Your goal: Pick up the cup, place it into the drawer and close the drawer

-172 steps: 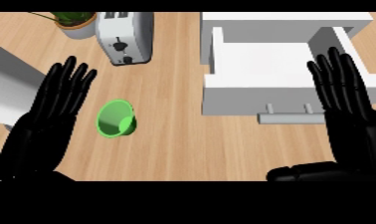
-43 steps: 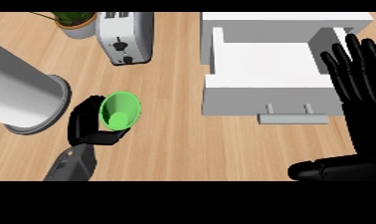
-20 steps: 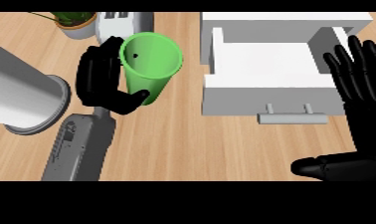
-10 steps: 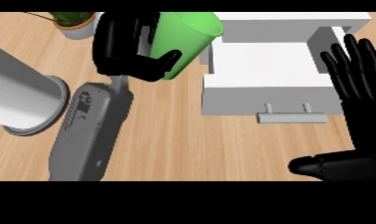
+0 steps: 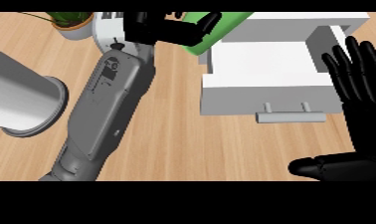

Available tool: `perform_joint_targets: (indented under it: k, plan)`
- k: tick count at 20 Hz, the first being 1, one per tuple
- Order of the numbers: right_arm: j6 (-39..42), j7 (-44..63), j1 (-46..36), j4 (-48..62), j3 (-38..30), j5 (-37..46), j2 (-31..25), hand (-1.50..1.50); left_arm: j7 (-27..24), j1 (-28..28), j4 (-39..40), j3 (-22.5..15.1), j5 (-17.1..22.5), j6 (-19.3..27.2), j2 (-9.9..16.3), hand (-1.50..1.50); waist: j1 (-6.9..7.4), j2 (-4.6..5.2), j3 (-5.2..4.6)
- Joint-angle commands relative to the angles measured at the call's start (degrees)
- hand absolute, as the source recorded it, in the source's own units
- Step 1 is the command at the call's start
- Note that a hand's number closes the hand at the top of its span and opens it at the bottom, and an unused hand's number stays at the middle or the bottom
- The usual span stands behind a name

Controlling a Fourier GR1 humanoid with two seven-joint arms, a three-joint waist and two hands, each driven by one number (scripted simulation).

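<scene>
Cup [image 5: 224, 29] in left hand [image 5: 165, 30], beside drawer [image 5: 268, 71]

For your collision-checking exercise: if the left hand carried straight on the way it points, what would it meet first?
Probably the open drawer: the left hand, curled round the green cup, points right toward its back left corner. Height is unclear, so it might pass above.

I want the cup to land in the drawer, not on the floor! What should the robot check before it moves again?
1. Left hand curled round the green cup: ok.
2. Drawer open: ok.
3. Nothing seen inside the drawer: ok.
4. Cup fully over the drawer's opening: not ok, it is at the upper left corner.
5. Right hand open, at the drawer's right side, out of the cup's way: ok.
6. Cup upright: not ok, tilted.
</scene>
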Motion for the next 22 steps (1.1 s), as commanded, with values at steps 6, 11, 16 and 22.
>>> perform_joint_targets:
  k: [6,11,16,22]
  plan:
    - [2.08,-4.56,1.23,3.9,-1.18,-0.31,-0.16,-1.5,-2.45,-9.27,13.14,-6.04,4.97,8.62,-0.01,1.5,-0.33,0.07,0.02]
    - [-0.21,2.4,-5.43,2.08,-3.2,-2.67,-2.14,-1.5,-5.27,-15.18,23.23,-5.88,7.73,8.03,-0.01,1.5,-0.84,0.24,0.0]
    - [0.78,1.67,-2.25,0.31,-1.6,-2.31,-1.36,-1.5,-10.5,-17.65,31.95,-10.33,13.4,8.87,-0.01,1.5,-1.99,0.41,0.02]
    - [0.55,1.48,-3.33,1.12,-0.76,-1.99,-0.86,-1.5,-10.79,-20.28,36.89,-17.24,17.69,9.54,-0.01,1.5,-2.9,0.62,0.03]
